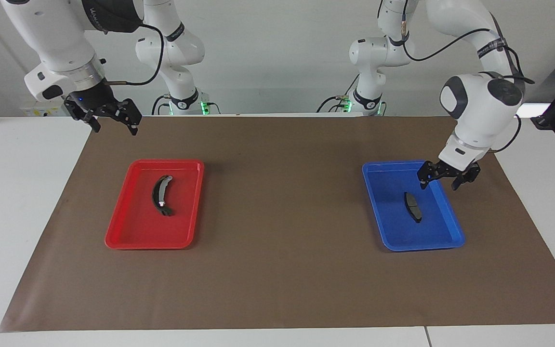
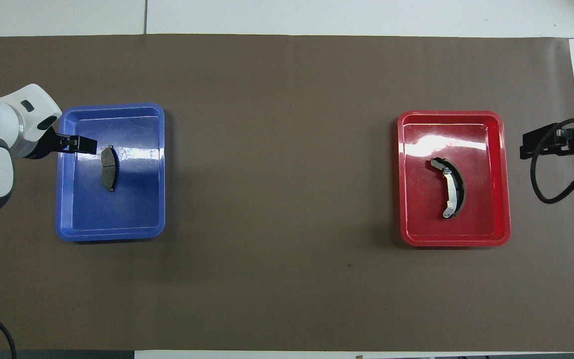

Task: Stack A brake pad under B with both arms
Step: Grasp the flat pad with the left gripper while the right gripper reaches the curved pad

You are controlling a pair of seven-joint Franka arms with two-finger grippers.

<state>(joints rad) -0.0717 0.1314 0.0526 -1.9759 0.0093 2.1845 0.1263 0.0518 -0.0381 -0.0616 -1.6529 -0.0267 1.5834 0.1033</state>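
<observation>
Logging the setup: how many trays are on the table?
2. The blue tray sits toward the left arm's end, holding the small pad; the red tray sits toward the right arm's end, holding the curved shoe.

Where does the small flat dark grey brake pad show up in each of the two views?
Facing view: small flat dark grey brake pad lies in the blue plastic tray at picture right, below the left gripper.
Overhead view: the pad lies in the same tray at picture left.
Shared landmark: the blue tray.

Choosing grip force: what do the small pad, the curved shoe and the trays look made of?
Brake pad: matte dark grey, probably friction composite. Brake shoe: black lining on a silvery, likely metal band. Blue tray and red tray: glossy, glare-streaked, probably plastic.
</observation>
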